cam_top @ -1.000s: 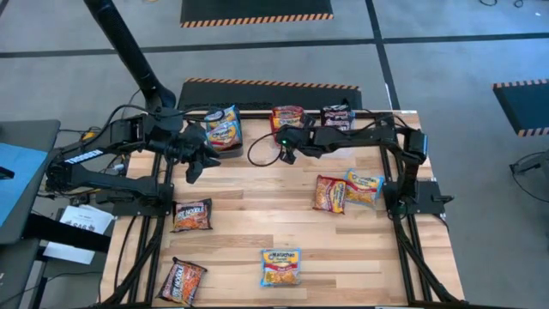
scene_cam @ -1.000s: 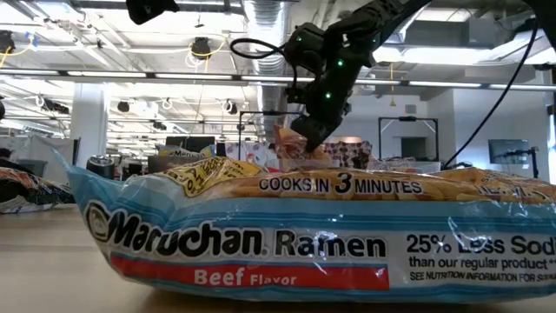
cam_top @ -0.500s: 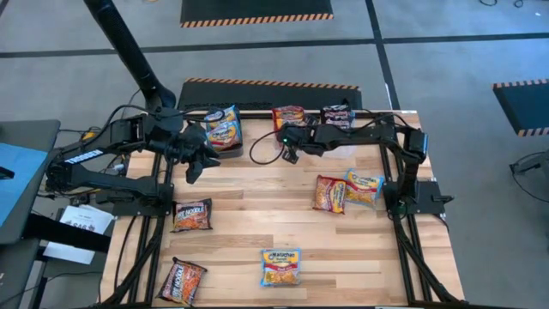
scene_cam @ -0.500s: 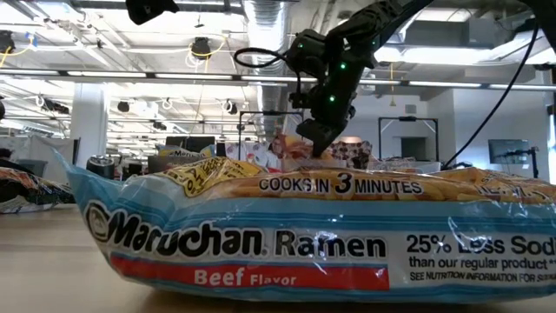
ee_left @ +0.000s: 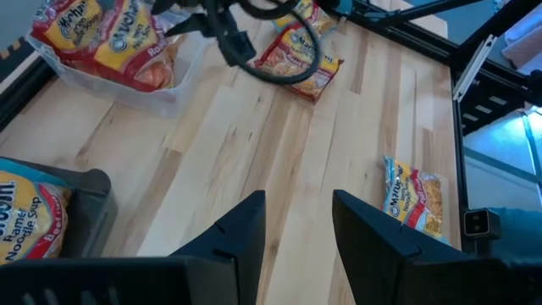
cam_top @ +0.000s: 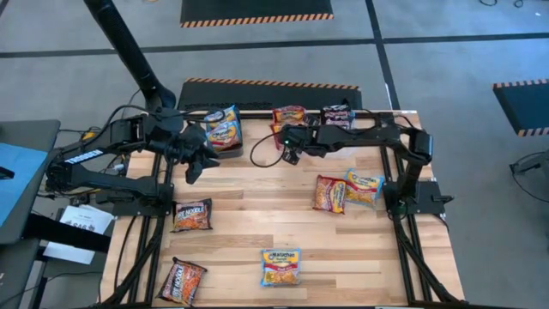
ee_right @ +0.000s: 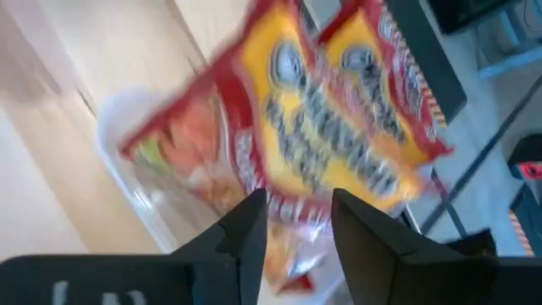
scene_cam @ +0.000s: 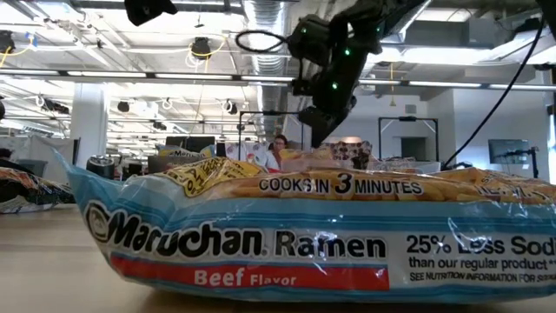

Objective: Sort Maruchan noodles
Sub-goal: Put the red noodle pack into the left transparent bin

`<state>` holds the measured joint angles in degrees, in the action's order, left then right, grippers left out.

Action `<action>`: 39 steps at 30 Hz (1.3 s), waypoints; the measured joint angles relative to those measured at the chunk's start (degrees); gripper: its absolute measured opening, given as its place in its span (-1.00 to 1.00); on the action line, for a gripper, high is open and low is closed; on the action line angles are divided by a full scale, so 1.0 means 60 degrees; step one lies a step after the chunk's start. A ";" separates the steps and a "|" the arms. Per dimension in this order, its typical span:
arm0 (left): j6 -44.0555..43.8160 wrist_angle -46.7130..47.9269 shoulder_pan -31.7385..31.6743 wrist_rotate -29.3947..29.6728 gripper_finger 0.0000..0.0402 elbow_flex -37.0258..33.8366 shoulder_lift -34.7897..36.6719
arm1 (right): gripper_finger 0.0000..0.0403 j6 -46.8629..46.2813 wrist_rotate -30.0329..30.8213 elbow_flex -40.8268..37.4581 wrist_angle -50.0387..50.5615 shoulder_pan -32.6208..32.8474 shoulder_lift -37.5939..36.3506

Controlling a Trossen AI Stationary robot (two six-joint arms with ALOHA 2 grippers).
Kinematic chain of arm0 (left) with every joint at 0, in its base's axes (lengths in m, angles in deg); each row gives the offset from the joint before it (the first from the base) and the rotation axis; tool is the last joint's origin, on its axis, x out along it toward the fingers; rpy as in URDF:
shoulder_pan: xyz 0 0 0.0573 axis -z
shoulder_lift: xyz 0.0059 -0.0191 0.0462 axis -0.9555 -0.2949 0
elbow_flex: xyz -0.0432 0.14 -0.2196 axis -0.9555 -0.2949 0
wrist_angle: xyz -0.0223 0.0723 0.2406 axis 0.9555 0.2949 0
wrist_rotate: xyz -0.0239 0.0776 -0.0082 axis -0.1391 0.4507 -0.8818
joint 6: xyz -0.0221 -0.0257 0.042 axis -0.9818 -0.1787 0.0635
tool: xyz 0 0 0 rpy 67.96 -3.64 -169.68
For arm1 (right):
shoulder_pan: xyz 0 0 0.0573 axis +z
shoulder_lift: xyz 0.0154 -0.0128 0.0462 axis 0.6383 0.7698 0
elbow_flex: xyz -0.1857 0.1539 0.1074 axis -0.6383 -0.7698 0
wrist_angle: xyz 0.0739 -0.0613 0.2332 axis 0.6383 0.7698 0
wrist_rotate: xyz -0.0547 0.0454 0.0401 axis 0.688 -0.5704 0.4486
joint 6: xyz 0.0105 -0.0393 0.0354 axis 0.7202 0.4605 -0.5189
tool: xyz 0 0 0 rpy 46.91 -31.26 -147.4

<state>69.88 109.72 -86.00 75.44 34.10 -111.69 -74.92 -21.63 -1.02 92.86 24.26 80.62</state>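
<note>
The Maruchan noodles are flat square packets. A red/orange packet [ee_right: 330, 127] lies tilted and blurred on other red/orange packets in a clear bin [ee_right: 127, 161], just below my right gripper [ee_right: 296, 224]. That gripper is open and hangs over the bin [cam_top: 288, 116] at the table's far edge, seen from the side in the low view [scene_cam: 317, 130]. My left gripper [cam_top: 192, 167] waits open above the table's far left, beside a dark bin of light blue packets [cam_top: 223, 127]. Nothing is between its fingers [ee_left: 296, 229].
A third bin [cam_top: 337, 114] at the far edge holds black/red packets. Loose on the wood lie a red/orange packet [cam_top: 329, 193], a blue packet [cam_top: 364, 186], another blue packet [cam_top: 280, 266] and two black/red packets [cam_top: 192, 215] [cam_top: 182, 279]. The near blue packet fills the low view [scene_cam: 261, 235].
My right gripper has opened and let go of the red/orange packet, which has dropped onto the packets in the clear bin. The gripper has risen a little above the bin.
</note>
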 joint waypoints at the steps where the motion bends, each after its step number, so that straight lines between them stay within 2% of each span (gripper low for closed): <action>1: -0.0001 0.0042 0.0001 0.0006 -0.39 0.0000 0.0000 | -0.21 -0.0054 -0.0005 0.0054 0.0088 0.0053 -0.0048; 4: 0.0000 0.0056 -0.0002 0.0013 -0.39 0.0000 0.0000 | -0.20 -0.0236 -0.0069 0.0299 0.0302 0.0081 -0.0227; 6: 0.0003 0.0066 0.0001 0.0013 -0.39 0.0000 0.0000 | -0.21 -0.0259 -0.0516 0.0522 0.0165 0.0024 -0.0224; 12: -0.0001 0.0077 0.0001 0.0021 -0.39 0.0000 0.0000 | -0.31 -0.0475 -0.3292 0.0685 0.0177 -0.0674 -0.0200; 20: 0.0003 0.0080 0.0000 0.0028 -0.39 0.0000 0.0000 | -0.49 -0.0551 -0.5257 0.0685 0.0404 -0.1413 -0.0194; 25: 0.0003 0.0082 -0.0003 0.0035 -0.39 0.0000 0.0000 | -0.49 -0.0580 -0.5565 0.0674 0.0850 -0.1544 0.0109; 39: 0.0006 0.0091 -0.0003 0.0035 -0.39 0.0000 0.0000 | -0.49 -0.0729 -0.5419 0.0699 0.0650 -0.1624 0.0915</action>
<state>69.92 110.27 -86.02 75.65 34.10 -111.69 -79.29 -54.15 3.17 96.76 14.52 86.11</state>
